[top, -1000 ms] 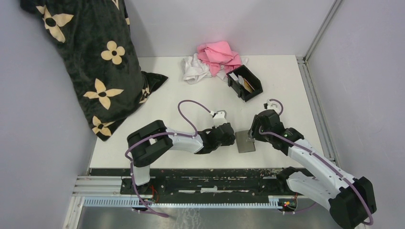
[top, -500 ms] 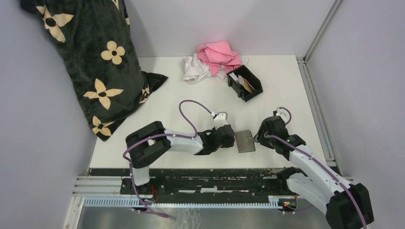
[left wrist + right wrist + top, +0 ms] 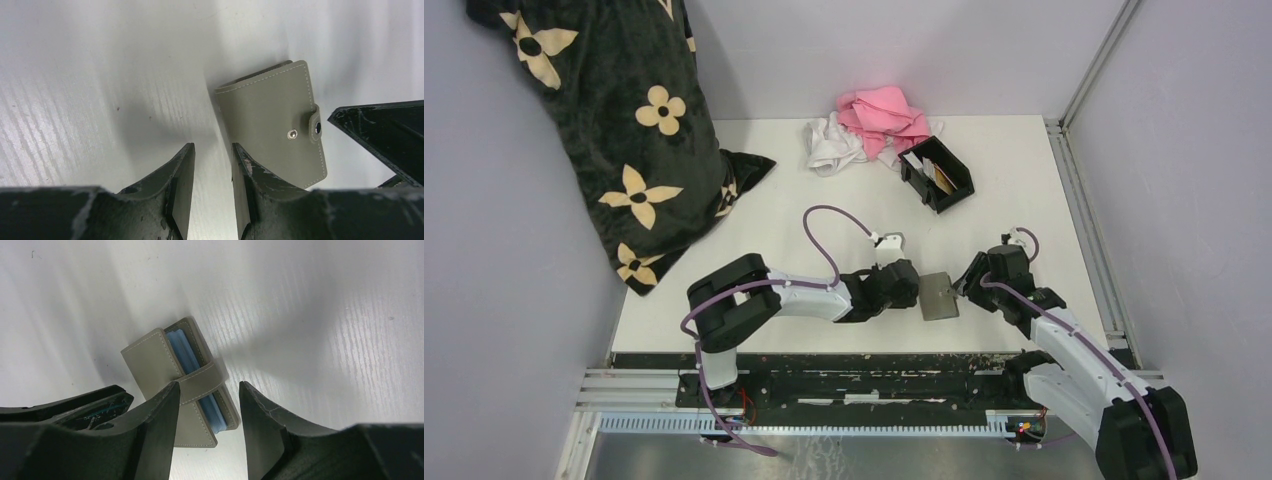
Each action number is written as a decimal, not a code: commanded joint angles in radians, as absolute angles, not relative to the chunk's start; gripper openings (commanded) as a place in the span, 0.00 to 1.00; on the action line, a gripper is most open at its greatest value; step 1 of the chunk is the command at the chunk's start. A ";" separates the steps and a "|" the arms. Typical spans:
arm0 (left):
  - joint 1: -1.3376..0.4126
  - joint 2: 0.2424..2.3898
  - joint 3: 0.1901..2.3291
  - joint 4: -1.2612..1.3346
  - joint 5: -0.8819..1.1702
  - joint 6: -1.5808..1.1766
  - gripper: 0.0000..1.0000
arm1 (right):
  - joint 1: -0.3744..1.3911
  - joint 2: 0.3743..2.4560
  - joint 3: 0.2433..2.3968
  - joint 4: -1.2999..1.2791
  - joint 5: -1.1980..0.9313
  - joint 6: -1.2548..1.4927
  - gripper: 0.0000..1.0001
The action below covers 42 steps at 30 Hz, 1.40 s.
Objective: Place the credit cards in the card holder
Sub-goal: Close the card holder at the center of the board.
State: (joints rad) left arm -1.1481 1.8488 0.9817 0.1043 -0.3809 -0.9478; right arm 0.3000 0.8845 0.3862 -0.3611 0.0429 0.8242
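A white table (image 3: 774, 210) sits boxed in by pale grey walls. We take the grey wallet (image 3: 938, 297) as our mark. It lies flat and closed, with its strap unsnapped and blue lining showing along one edge. The left gripper (image 3: 211, 150) sits just left of the wallet, its fingers apart with only bare table between them. The right gripper (image 3: 209, 387) is at the wallet's right edge, its fingers spread either side of the strap and not pinching it. Well beyond the wallet stands a black box (image 3: 957, 180), with credit cards (image 3: 936, 175) leaning inside. Farther beyond the wallet lie a pink cloth (image 3: 884, 115) and a white cloth (image 3: 832, 145). Far to the wallet's left slumps a black flowered pillow (image 3: 614, 120).
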 commanded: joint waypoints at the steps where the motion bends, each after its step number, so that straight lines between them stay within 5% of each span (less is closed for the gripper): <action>1: -1.156 1.838 1.037 0.115 -0.374 -0.906 0.41 | 0.276 0.873 0.369 -0.286 -0.012 0.836 0.54; 42: -1.163 1.962 1.121 0.108 -0.334 -0.920 0.42 | 0.238 0.919 0.299 -0.171 -0.114 0.837 0.54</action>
State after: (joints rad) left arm -1.1538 1.9388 1.0874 0.1028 -0.3336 -0.9447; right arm 0.2455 0.9073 0.3008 -0.2386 -0.0952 0.8326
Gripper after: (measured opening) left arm 0.416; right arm 0.538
